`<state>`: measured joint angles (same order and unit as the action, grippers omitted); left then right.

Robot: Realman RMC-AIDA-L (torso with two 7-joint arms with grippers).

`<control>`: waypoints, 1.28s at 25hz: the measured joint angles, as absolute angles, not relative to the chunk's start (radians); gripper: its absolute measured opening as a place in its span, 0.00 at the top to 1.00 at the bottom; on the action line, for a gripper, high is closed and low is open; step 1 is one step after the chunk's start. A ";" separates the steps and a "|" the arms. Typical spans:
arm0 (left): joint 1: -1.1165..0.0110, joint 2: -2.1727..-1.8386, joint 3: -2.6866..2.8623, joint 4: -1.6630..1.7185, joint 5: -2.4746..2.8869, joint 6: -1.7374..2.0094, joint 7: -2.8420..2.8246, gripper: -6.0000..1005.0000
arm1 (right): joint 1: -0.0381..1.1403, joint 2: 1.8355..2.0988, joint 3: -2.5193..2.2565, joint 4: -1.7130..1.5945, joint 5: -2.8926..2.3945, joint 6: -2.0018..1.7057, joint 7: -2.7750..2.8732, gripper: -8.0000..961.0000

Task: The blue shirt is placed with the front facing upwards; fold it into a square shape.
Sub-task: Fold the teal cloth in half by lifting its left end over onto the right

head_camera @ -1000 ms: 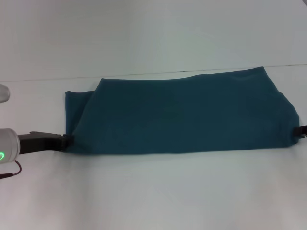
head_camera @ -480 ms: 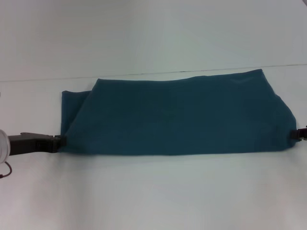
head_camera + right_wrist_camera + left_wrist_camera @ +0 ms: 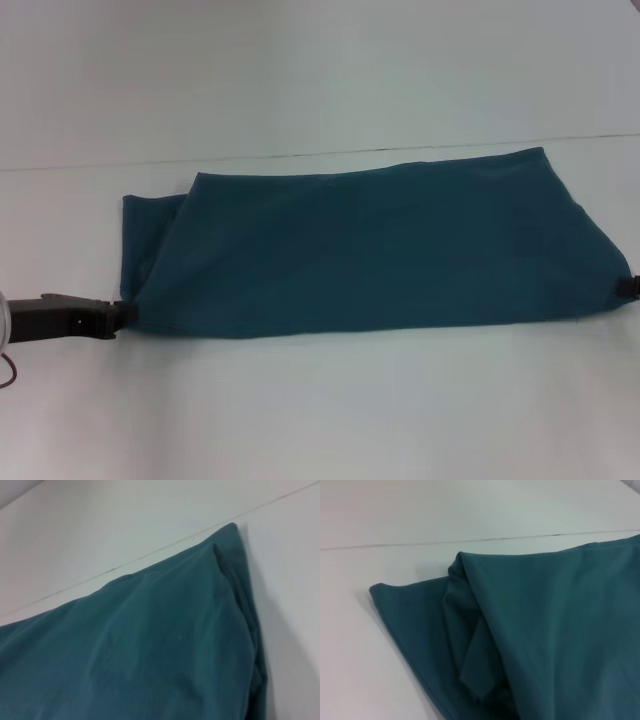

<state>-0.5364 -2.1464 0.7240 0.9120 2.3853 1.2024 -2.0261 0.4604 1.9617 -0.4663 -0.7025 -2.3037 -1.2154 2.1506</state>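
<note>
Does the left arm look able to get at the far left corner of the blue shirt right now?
Probably yes: the left pincer sits at the blue shirt's near left corner, and only the shirt's own folded left end lies between it and the far corner.

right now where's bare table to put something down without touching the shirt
The wide strip of table nearest the robot, in front of the blue shirt, is bare, as is the band behind it. Tight spots: the shirt's two near corners, where the left end effector and right end effector sit.
</note>
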 joint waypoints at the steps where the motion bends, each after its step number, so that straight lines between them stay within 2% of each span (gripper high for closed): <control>1: -0.535 -2.147 0.724 0.912 2.385 1.203 -2.026 0.99 | 0.457 1.962 -0.466 -0.702 -2.303 -1.217 2.151 0.98; 32: -0.523 -2.151 0.724 0.938 2.411 1.241 -2.026 0.99 | 0.423 1.966 -0.442 -0.717 -2.302 -1.227 2.152 0.98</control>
<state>-0.5230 -2.1506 0.7240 0.9376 2.4113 1.2409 -2.0263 0.4229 1.9656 -0.4423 -0.7166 -2.3024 -1.2265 2.1521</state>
